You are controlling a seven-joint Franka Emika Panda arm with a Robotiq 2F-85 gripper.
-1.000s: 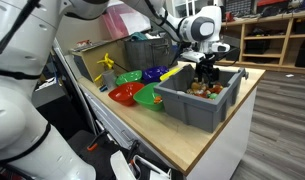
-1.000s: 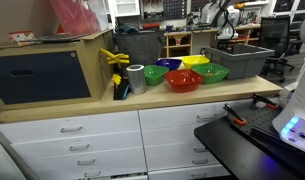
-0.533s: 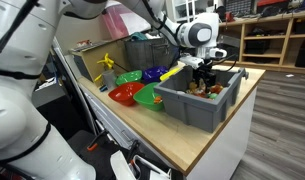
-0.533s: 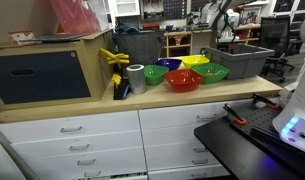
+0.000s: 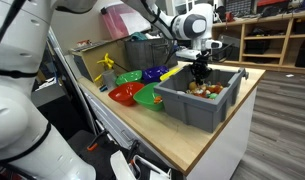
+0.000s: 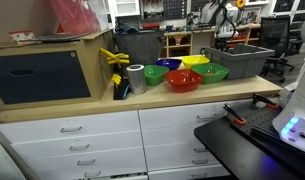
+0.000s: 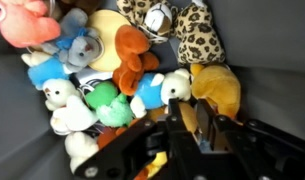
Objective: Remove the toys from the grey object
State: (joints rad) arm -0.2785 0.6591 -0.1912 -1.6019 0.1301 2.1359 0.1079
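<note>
Grey plastic bin on a wooden countertop, directly beneath the gripper. Heap of small toys inside the bin, straight below the fingertips, with only the crest of the heap showing above the near wall and the rest masked by that wall. Coloured bowls outside the bin, off to one side of the gripper, and a darker crate behind them, partly covered by the arm. Upper arm links cut off by the top edge; large white rounded housing out of focus in the foreground. In an exterior view, the same bin far off at the end of the counter, the gripper above it too small to resolve and the toys hidden behind the wall. Wrist view: plush figures filling the frame ahead of the gripper, with a leopard-spotted toy at the upper edge, a pink toy cropped at the upper corner, an orange toy mid-heap, and a white-and-blue toy just beyond the fingertips. Bin floor concealed by the heap. Dark fingers close together at the lower edge, blurred; jaws partly open and closing, any contact with a toy impossible to tell.
</note>
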